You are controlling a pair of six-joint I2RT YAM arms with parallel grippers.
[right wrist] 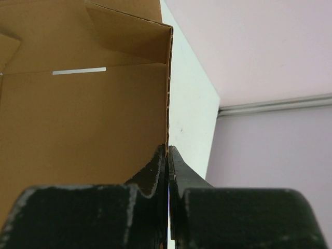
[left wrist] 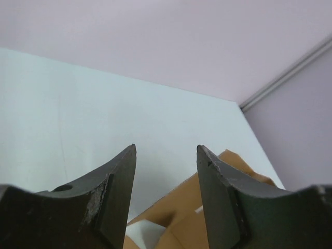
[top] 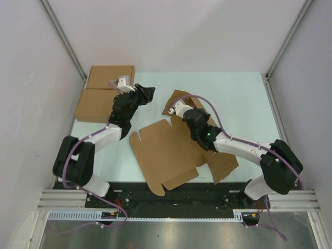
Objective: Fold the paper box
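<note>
The box [top: 166,150] lies mid-table, mostly flat, with its far flap raised and pinched tight in the right gripper [right wrist: 167,151]. The left gripper [left wrist: 166,150] hangs open, empty. It looks like light, stiff card, best gripped by flap edges beside creases.

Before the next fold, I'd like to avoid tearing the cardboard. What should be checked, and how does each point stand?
1. Right gripper clamped on the edge of the cardboard sheet: ok.
2. Left gripper open, holding nothing: ok.
3. Gripped flap raised off the table: ok.
4. Flat boxes apart from the sheet: ok.
5. Creases lined up squarely: cannot tell.
</note>
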